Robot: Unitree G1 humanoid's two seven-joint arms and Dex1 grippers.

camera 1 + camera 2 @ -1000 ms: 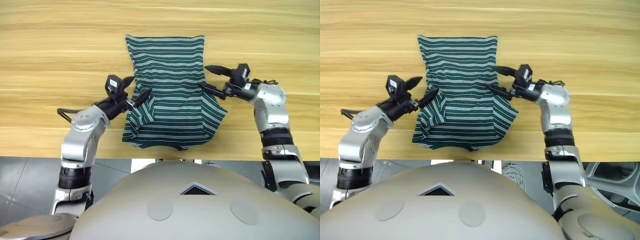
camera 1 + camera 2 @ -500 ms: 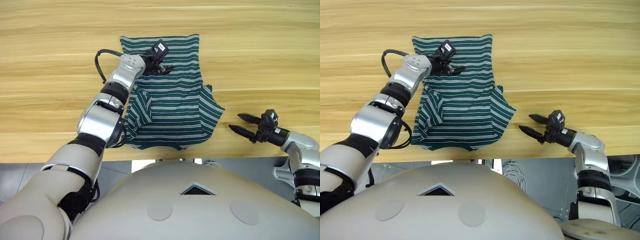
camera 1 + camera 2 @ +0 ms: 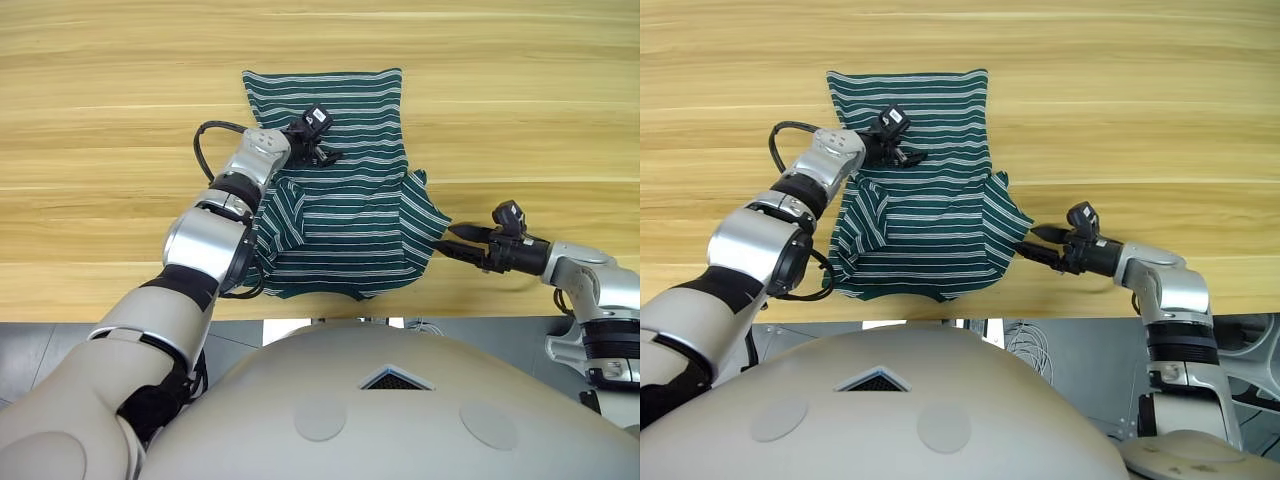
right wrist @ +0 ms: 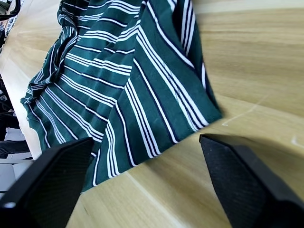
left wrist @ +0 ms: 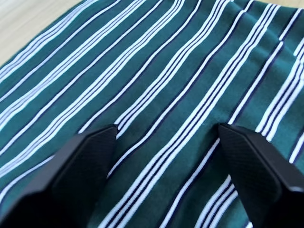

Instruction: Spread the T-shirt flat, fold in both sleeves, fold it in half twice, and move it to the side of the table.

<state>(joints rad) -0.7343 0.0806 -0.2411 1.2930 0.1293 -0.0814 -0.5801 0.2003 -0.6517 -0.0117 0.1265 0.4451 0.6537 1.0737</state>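
Note:
A dark green T-shirt (image 3: pixel 345 215) with white stripes lies on the wooden table (image 3: pixel 120 120), stretching away from me. Its left sleeve (image 3: pixel 275 215) is bunched inward; its right sleeve (image 3: pixel 425 210) sticks out to the side. My left gripper (image 3: pixel 328 153) is out over the shirt's far half, open, with both fingers (image 5: pixel 80 166) resting on the striped cloth (image 5: pixel 166 71). My right gripper (image 3: pixel 447 238) is low over the table, open, its tips just at the right sleeve's outer corner (image 4: pixel 209 111), with bare wood between its fingers (image 4: pixel 242 180).
Bare wood (image 3: pixel 540 110) surrounds the shirt on the left, right and far sides. The table's near edge (image 3: pixel 80 318) runs just under the shirt's near end, with grey floor (image 3: pixel 60 360) below it.
Over the last second my left arm reached from the left sleeve out to the shirt's far half. My right gripper drew back off the shirt, then moved in to the right sleeve's corner.

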